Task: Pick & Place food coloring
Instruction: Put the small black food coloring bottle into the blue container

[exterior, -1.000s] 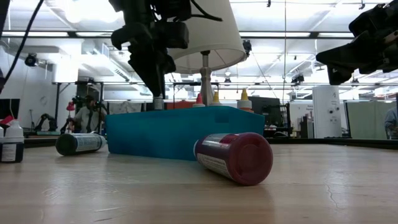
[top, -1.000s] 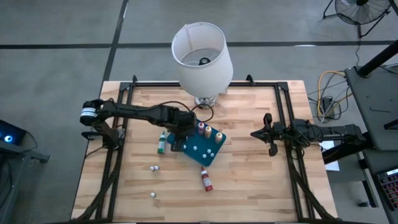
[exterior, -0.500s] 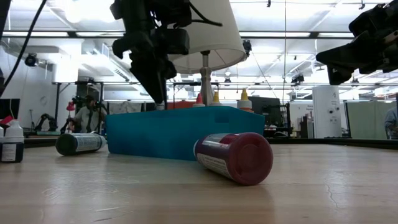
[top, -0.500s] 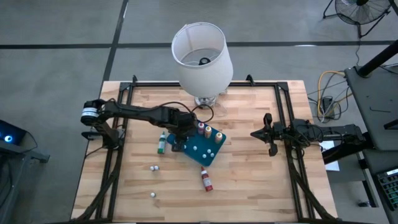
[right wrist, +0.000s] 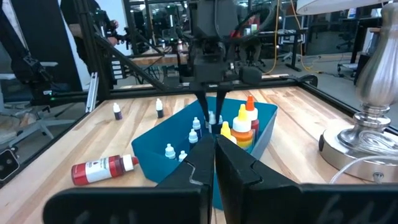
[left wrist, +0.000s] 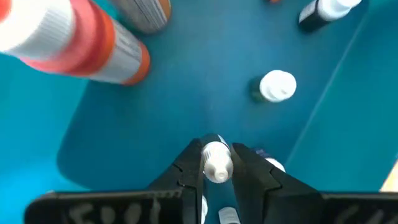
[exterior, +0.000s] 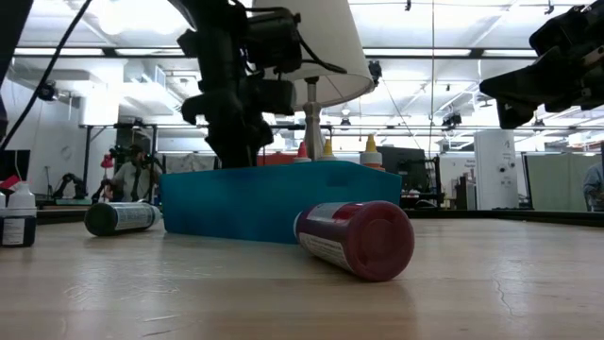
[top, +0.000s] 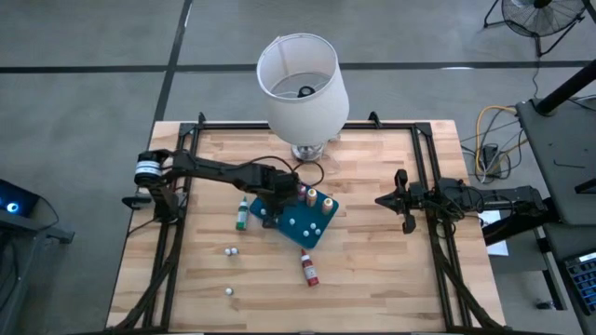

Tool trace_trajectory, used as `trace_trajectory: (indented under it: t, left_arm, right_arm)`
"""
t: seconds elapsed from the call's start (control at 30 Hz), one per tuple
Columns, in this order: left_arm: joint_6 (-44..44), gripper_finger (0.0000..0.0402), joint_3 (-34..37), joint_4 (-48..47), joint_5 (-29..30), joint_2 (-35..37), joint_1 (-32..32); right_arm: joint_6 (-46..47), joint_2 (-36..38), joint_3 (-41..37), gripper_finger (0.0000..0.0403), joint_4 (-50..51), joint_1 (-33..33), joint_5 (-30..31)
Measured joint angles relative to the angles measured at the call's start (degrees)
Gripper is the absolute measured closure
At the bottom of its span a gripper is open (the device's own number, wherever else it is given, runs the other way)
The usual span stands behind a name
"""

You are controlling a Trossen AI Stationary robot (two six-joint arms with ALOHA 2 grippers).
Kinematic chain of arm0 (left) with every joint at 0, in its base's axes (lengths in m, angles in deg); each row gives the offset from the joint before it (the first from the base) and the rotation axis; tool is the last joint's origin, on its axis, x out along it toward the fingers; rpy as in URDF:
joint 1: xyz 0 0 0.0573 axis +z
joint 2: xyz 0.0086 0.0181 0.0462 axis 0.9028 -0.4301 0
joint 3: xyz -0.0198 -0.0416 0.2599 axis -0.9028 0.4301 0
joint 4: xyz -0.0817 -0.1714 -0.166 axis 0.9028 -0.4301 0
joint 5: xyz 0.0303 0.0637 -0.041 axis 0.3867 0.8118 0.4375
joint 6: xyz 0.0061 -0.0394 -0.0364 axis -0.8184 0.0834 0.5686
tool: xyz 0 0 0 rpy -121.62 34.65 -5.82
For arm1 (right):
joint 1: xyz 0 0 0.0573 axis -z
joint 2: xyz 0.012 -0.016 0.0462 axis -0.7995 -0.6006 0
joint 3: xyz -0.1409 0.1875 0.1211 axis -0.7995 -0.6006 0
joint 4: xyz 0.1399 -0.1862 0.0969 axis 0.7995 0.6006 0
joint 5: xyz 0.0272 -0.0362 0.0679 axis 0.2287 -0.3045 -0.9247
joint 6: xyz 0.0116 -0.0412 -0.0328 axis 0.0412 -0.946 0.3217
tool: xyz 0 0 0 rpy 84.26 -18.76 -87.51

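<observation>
Wooden table (top: 372, 270) carries a red food coloring bottle (top: 308, 269) lying nearest, then a teal tray (top: 300, 228) with orange and yellow bottles (top: 320, 199) upright inside. Left claw (left wrist: 217, 167) reaches into the tray, pinching a small white-capped bottle (left wrist: 216, 159). Right claw (top: 402, 201), pressed together, hovers well apart beside the tray.

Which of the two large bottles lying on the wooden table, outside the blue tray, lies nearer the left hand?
The green bottle, lying just beside the teal-blue tray near the left hand. The red bottle lies farther off, in front of the tray.
</observation>
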Motion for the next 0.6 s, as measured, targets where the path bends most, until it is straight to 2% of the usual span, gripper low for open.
trace_trajectory:
  t: [0.4, 0.6]
  left_arm:
    - [0.5, 0.0363, 0.8, 3.2, -0.1, -2.2, -0.3]
    - [2.1, 0.0363, 3.5, 6.1, 0.0, -1.9, -0.4]
  right_arm:
    - [0.0, 0.0, 0.0, 0.0394, 0.0, 0.0, 0.0]
    - [0.0, 0.0, 0.0, 0.0394, 0.0, 0.0, 0.0]
